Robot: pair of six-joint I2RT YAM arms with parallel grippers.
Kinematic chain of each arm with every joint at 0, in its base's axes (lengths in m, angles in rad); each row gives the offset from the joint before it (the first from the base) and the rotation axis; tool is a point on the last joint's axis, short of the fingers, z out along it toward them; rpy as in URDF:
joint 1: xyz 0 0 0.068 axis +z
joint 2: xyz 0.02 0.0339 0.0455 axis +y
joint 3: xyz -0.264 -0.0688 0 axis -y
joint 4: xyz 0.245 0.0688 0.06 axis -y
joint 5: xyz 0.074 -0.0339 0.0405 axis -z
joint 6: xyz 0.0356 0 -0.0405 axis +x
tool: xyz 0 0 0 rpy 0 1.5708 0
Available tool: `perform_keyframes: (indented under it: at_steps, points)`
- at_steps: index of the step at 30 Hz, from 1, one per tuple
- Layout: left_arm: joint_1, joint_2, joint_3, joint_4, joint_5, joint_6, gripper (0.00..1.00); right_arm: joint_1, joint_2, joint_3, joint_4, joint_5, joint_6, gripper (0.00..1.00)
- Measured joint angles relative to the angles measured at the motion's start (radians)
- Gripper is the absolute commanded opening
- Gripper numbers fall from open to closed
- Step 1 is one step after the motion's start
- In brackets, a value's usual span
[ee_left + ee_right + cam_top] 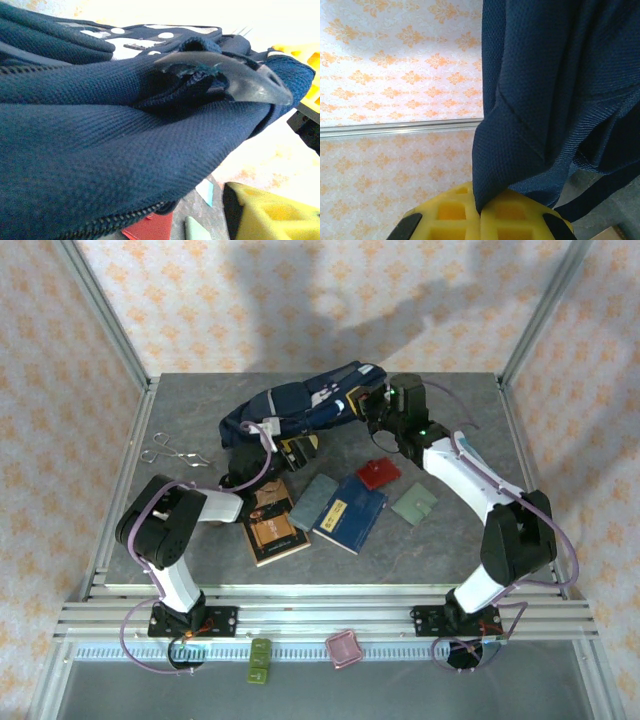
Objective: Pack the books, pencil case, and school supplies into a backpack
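Speckled grey tabletop [190, 405] carries woven navy backpack [300, 405], flat rectangular books [350, 512].

Black-and-white arms [180, 585], lilac cables [576, 562], yellow gridded right hand [480, 212]

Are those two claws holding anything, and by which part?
The right gripper pinches a fabric fold at one end of the backpack. The left gripper is at the backpack too; it is open and not gripping.
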State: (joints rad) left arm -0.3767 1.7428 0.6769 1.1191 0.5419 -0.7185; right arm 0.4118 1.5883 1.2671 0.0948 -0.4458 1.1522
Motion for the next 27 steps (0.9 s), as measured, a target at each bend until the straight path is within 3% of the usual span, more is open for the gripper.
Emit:
perform_keyframes:
  at_steps: [2,5,8,15,21,27]
  points:
    - [0.004,-0.005,-0.001,0.0,0.028,-0.005,0.56,0.0,0.0,0.0,0.002,0.0,0.0,0.0]
    - [0.015,-0.021,-0.006,0.011,0.069,-0.024,0.41,0.0,0.0,-0.001,0.003,0.0,0.0,0.0]
    - [0.025,-0.032,-0.006,0.017,0.1,-0.037,0.36,0.0,0.0,-0.001,0.003,0.0,0.0,0.0]
    - [0.029,-0.077,-0.007,-0.034,0.106,-0.01,0.11,0.0,0.0,-0.002,0.003,0.0,0.0,0.0]
    - [0.042,-0.107,-0.024,-0.093,0.097,0.038,0.0,0.002,0.0,-0.003,0.003,-0.003,0.0,0.0]
    - [0.043,-0.127,-0.024,-0.164,0.078,0.09,0.0,0.003,0.0,-0.008,-0.002,-0.003,-0.011,0.0]
